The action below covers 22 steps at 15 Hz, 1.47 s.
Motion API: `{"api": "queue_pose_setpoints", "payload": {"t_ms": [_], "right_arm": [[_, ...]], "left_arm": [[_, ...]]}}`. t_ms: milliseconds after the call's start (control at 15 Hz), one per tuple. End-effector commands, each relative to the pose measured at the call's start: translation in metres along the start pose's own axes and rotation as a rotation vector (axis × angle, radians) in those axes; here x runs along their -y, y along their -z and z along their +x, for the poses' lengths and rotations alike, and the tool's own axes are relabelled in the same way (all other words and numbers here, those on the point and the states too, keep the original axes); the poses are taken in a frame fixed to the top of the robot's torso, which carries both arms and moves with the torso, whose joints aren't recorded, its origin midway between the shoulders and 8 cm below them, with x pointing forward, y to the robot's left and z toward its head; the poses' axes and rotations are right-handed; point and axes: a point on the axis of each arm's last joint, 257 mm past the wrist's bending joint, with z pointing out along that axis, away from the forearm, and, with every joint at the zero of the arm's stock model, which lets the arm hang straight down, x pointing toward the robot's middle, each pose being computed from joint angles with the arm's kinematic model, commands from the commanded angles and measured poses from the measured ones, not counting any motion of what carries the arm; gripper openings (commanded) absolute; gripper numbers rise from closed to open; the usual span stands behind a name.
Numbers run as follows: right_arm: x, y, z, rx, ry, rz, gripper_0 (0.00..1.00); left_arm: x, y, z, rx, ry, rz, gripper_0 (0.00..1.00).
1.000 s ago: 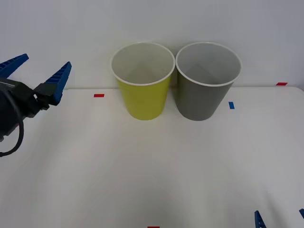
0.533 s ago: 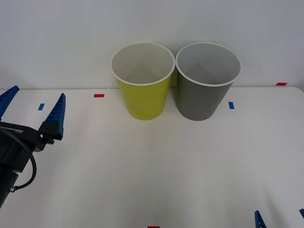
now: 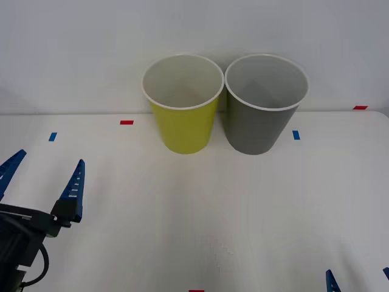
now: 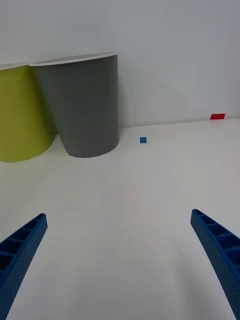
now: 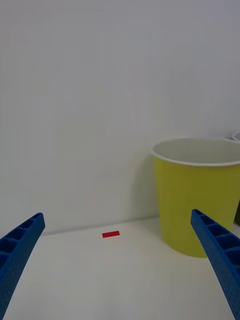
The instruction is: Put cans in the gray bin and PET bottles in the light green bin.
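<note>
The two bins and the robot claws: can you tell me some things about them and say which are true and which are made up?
1. The gray bin stands to the right of the light green bin. True.
2. Both bins lie tipped over on the table. False: both stand upright.
3. The left claw is open. True: its blue fingers are spread apart above the table.
4. The left claw is holding a can. False: nothing is between its fingers.
5. The right claw is open. True.
6. The bins stand far apart. False: they stand side by side, rims nearly touching.
</note>
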Motion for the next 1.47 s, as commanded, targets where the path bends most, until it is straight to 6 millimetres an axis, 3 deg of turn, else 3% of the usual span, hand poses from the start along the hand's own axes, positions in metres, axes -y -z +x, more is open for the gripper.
{"api": "queue_pose_setpoints", "payload": {"t_ms": [67,400,800,1133,1467], "right_arm": [[0.000,0.000,0.000,0.000,0.000,0.000,1.00],[0.000,0.000,0.000,0.000,0.000,0.000,1.00],[0.000,0.000,0.000,0.000,0.000,0.000,1.00],[0.000,0.000,0.000,0.000,0.000,0.000,1.00],[0.000,0.000,0.000,0.000,0.000,0.000,1.00]], "left_arm": [[0.000,0.034,0.034,-0.041,-0.034,-0.005,1.00],[0.000,0.090,0.078,-0.052,-0.064,-0.018,1.00],[-0.003,0.141,0.099,-0.175,-0.071,-0.055,1.00],[-0.001,0.172,0.104,-0.237,-0.093,-0.087,1.00],[-0.001,0.178,0.104,-0.249,-0.106,-0.090,1.00]]}}
